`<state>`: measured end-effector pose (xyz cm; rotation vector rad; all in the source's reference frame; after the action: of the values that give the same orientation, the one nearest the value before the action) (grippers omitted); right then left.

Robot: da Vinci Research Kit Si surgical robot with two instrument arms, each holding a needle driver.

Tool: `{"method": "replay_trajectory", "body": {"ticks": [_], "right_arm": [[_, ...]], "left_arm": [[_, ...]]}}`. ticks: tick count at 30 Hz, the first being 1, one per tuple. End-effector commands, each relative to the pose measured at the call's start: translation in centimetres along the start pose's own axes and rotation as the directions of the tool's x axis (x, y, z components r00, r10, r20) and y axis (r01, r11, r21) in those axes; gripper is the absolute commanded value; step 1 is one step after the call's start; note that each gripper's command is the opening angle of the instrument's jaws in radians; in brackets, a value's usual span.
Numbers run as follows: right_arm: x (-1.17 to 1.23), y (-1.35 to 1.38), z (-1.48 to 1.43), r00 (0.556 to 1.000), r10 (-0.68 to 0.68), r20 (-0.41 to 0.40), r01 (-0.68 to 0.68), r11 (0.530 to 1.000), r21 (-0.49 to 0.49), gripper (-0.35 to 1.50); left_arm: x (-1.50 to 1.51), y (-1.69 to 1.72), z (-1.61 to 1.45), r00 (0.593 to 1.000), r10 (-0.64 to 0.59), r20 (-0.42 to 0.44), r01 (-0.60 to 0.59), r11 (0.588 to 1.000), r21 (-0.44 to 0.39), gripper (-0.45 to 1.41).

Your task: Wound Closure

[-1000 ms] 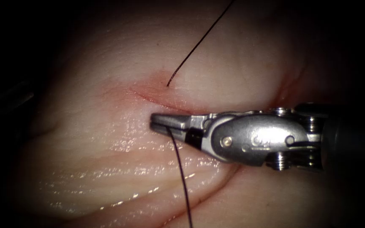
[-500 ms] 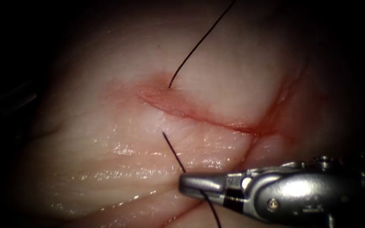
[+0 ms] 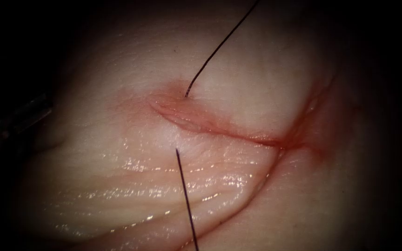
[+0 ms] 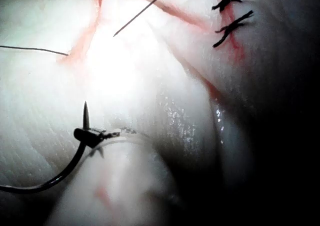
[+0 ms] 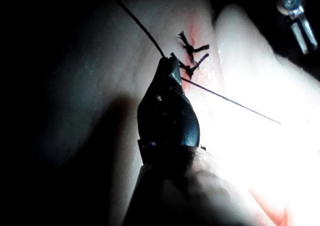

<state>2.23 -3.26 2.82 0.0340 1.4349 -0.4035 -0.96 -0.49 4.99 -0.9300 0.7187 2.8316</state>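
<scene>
Count: one cut (image 3: 219,128) running from centre-left to right across the tissue (image 3: 108,186). Two strands of thread. Two knotted stitches (image 5: 193,47) (image 5: 192,67). Two tools.

Endoscope view: upper strand (image 3: 215,49) comes down from the top edge and enters the tissue just above the cut's left end. Lower strand (image 3: 187,200) rises from the bottom edge and meets the tissue just below the cut. Red fluid (image 3: 298,139) stains the cut's right end.

Right wrist view: right tool (image 5: 167,63) clamped tight on the thread, tip just beside the two stitches. Left tool (image 5: 304,41) well apart from it, jaws slightly parted, holding the curved needle.

Left wrist view: dark curved needle is held in the left tool's jaws.
</scene>
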Motion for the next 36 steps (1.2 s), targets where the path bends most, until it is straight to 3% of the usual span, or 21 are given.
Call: {"method": "replay_trajectory", "body": {"ticks": [1, 5, 6, 8, 9, 11, 16, 25, 30, 36], "right_arm": [[-0.03, -0.02, 0.11, 1.0, 0.003, 0.004, -0.003, 1.0, 0.015, -0.35], [0.0, -0.02, 0.03, 1.0, 0.028, 0.008, -0.029, 0.999, 0.022, -0.35], [-0.02, 0.05, -0.01, 0.999, 0.044, 0.018, -0.044, 0.999, -0.018, 0.34], [-0.05, 0.11, -0.06, 0.998, 0.061, 0.013, -0.061, 0.996, -0.062, 0.79], [-0.08, 0.17, -0.1, 0.997, 0.073, 0.025, -0.07, 0.992, -0.103, 1.13], [-0.11, 0.24, -0.13, 0.996, 0.084, 0.031, -0.08, 0.99, -0.117, 1.26], [-0.15, 0.49, -0.2, 0.992, 0.12, 0.042, -0.112, 0.981, -0.159, 1.36], [-0.28, 0.82, -0.26, 0.992, 0.115, 0.059, -0.099, 0.969, -0.228, 1.36], [-0.31, 0.86, -0.28, 0.992, 0.078, 0.102, -0.051, 0.968, -0.245, 1.38], [-0.48, 1.11, -0.45, 0.981, 0.061, 0.186, -0.004, 0.957, -0.292, 1.41]], "left_arm": [[0.02, 0.03, 0.07, 1.0, -0.001, 0.0, 0.001, 1.0, 0.001, -0.45], [0.08, 0.04, 0.11, 1.0, -0.005, -0.011, 0.005, 1.0, -0.005, -0.45], [0.09, 0.05, 0.14, 1.0, -0.006, -0.017, 0.006, 1.0, -0.007, -0.45], [0.09, 0.06, 0.17, 1.0, -0.006, -0.02, 0.006, 1.0, -0.007, -0.45], [0.1, 0.07, 0.19, 1.0, -0.005, -0.022, 0.005, 1.0, -0.009, -0.45], [0.12, 0.11, 0.18, 1.0, -0.003, -0.02, 0.003, 1.0, -0.013, -0.45], [0.21, 0.16, 0.13, 0.999, -0.002, -0.032, 0.002, 1.0, -0.019, -0.45], [0.21, 0.2, 0.08, 0.999, -0.008, -0.041, 0.007, 1.0, -0.022, -0.45], [0.27, 0.16, -0.05, 0.999, -0.014, -0.041, 0.013, 0.999, -0.032, -0.45], [0.22, 0.08, -0.11, 0.999, -0.022, -0.049, 0.021, 1.0, -0.023, -0.45]]}}
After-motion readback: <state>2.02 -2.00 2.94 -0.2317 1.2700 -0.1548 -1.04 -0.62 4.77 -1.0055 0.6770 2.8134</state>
